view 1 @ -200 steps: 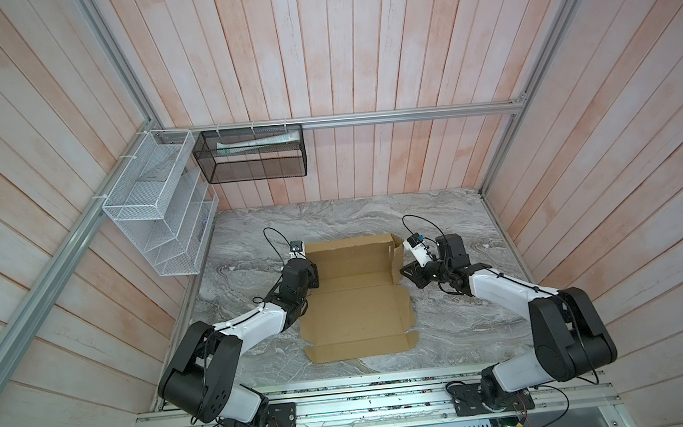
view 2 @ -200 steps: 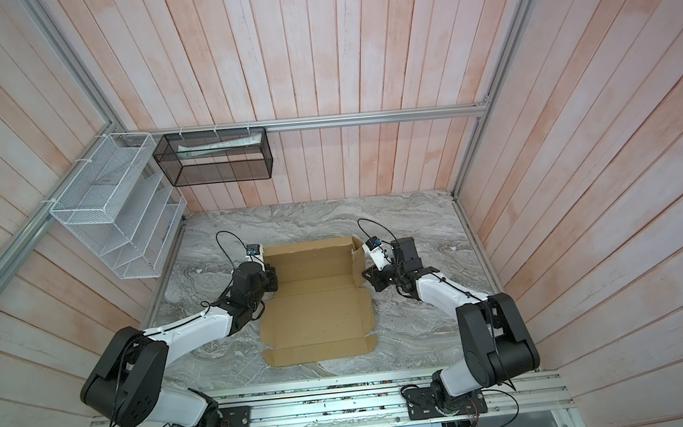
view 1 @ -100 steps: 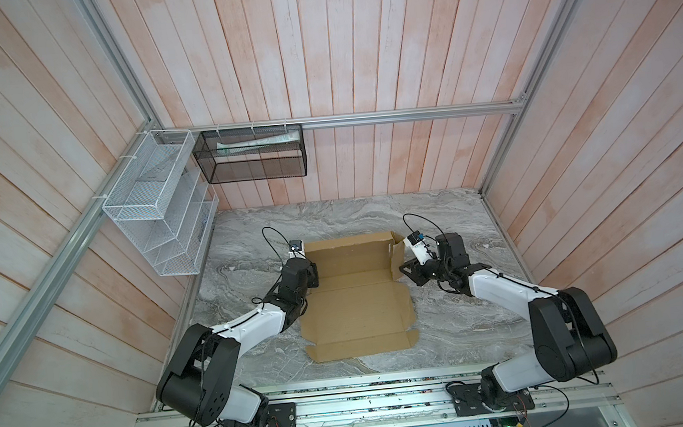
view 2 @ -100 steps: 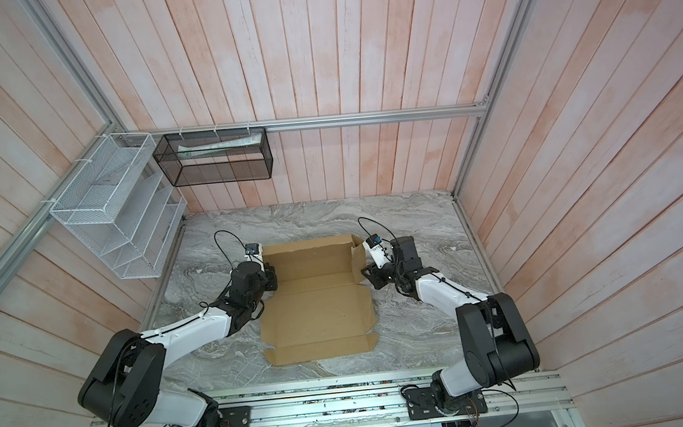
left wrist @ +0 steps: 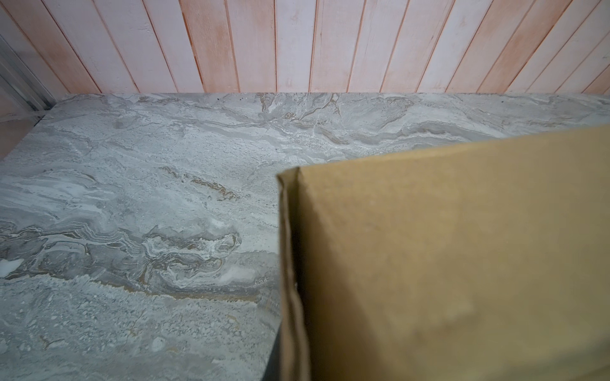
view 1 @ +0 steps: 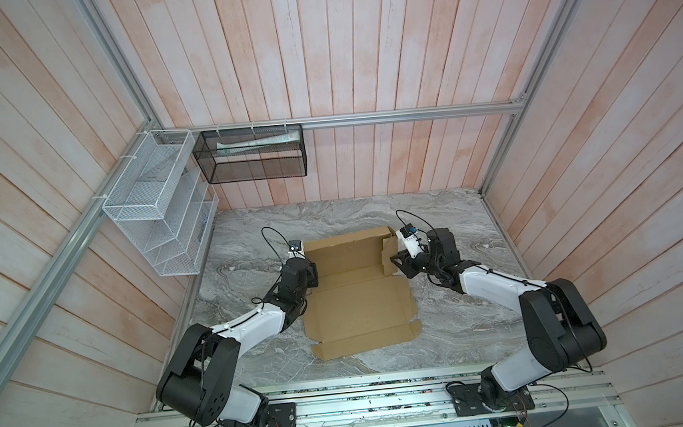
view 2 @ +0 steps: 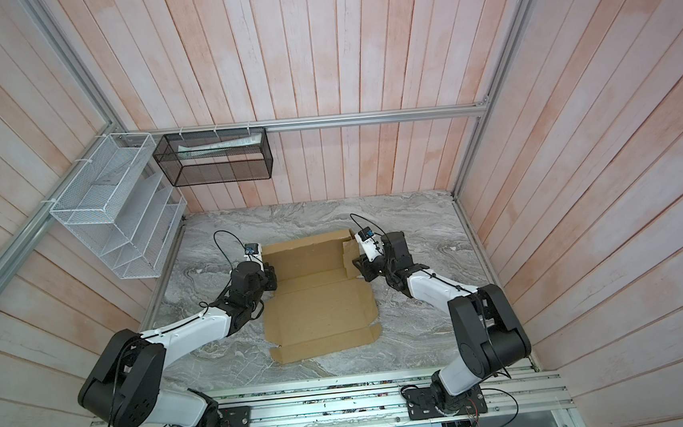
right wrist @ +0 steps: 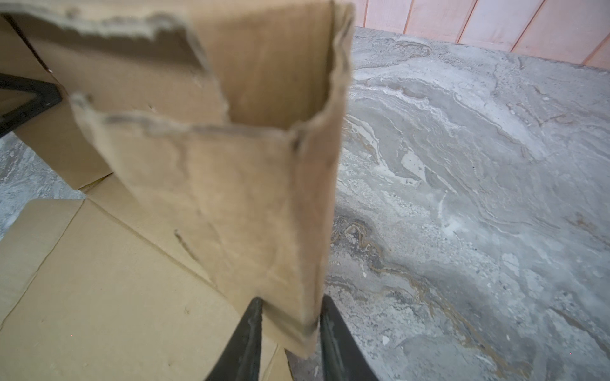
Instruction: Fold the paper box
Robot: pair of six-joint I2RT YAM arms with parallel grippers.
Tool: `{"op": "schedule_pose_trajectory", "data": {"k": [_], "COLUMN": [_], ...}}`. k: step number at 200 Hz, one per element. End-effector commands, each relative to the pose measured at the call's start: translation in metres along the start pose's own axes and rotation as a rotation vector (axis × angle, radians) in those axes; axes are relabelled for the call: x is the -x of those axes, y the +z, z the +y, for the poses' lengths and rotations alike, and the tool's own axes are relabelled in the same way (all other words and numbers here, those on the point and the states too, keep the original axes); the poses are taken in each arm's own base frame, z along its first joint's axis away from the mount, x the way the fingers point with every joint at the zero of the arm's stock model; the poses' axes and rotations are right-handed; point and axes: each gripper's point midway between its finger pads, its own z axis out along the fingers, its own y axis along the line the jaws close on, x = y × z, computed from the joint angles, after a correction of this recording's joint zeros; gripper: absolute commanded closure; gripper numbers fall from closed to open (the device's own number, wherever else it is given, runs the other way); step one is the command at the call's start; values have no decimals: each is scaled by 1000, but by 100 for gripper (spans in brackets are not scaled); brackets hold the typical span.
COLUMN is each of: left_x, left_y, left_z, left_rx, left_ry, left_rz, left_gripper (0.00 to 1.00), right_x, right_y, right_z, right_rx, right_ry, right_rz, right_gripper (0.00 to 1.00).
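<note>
While only part-formed, sits near the middle of the grey marble counter [view 1: 449,222] as a tan paper box [view 1: 359,305]. Near panels and front flap flat on the stone, far wall upright, right side wall raised with a ragged, torn-edged inner flap. Same layout in both top views. Flanked by one arm on each side.

At the box's left wall, toward the far end: left end effector [view 1: 310,273], clenched tight and right against the cardboard. Cannot tell whether any of the wall is pinched inside. From the left wrist, only an upright cardboard wall close up with a doubled edge, then bare marble and a pale plank wall behind.

At the raised right side wall: right end effector [view 1: 395,260], nosed up to the flap from the outside. From the right wrist, two dark fingers [right wrist: 252,330] straddling the lower corner of that raised flap, one on each face, both very close to the cardboard. Cannot tell whether pressing it or merely standing beside it. Flap blurred here, flat panels and creases of the box to one side, marble to the other.

Hung on the left plank wall, white wire rack [view 1: 156,212]. Hung on the back rail, black mesh basket [view 1: 252,159] with pale papers inside. Both well apart from the box.
</note>
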Motion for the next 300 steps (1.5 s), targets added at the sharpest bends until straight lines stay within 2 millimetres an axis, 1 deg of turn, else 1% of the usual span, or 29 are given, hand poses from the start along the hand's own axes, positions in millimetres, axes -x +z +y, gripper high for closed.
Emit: {"op": "schedule_pose_trajectory", "data": {"k": [1, 42, 92, 132, 149, 167, 190, 260, 300], "left_x": [9, 7, 7, 7, 7, 7, 7, 6, 6], "left_y": [2, 4, 4, 4, 4, 3, 2, 2, 0], "left_z": [-6, -7, -7, -7, -7, -7, -7, -7, -6], "left_rx": [-28, -29, -29, -31, -33, -33, -33, -39, -38], "left_ry": [-18, -19, -16, -16, -17, -19, -23, -39, -40], "left_rz": [-25, -22, -24, -25, -26, -26, -27, -25, -28], "left_gripper": [100, 100, 100, 100, 100, 100, 100, 100, 100], "right_x": [19, 28, 39, 44, 45, 47, 47, 39, 36], "right_y": [7, 14, 13, 15, 17, 18, 20, 27, 30], "right_z": [2, 2, -14, -19, -19, -19, -18, -10, -8], "right_rx": [-11, -48, -174, -201, -205, -211, -226, -317, -356], "right_ry": [-14, -12, 23, 46, 54, 55, 54, 44, 36], "right_rz": [-43, -67, -131, -156, -157, -162, -159, -126, -105], "right_gripper": [69, 69, 66, 64, 64, 68, 71, 71, 77]}}
